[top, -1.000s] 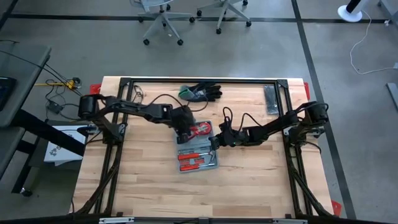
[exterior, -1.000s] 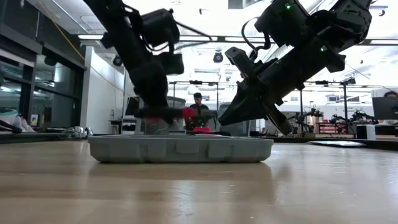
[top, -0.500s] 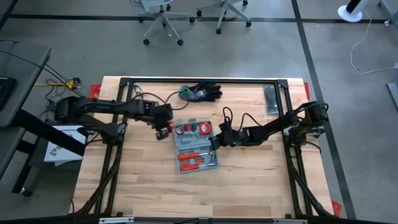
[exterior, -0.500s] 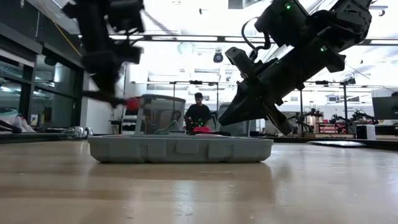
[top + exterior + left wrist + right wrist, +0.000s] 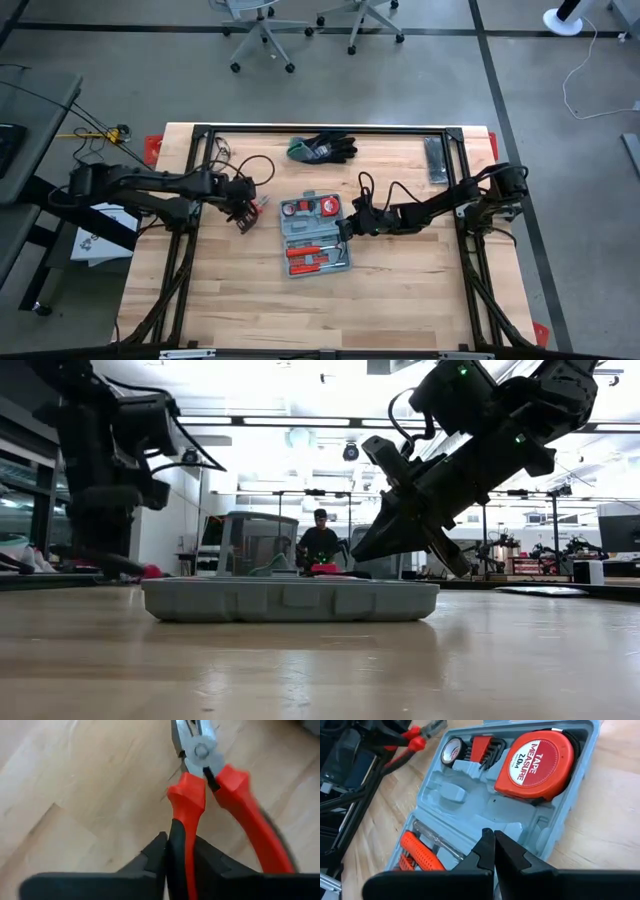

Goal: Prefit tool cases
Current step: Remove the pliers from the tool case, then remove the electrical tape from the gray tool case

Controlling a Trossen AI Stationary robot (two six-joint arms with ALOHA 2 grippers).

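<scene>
left gripper (image 5: 170, 851): clamped on one red handle of the pliers (image 5: 210, 785), low over bare desk (image 5: 240, 300) left of the case

right gripper (image 5: 493, 851): closed, empty, at the case's right edge

case (image 5: 315, 235): lying open mid-desk, pliers slot looks vacant

tip: probably line the pliers up with their slot before lowering, don't force them
</scene>
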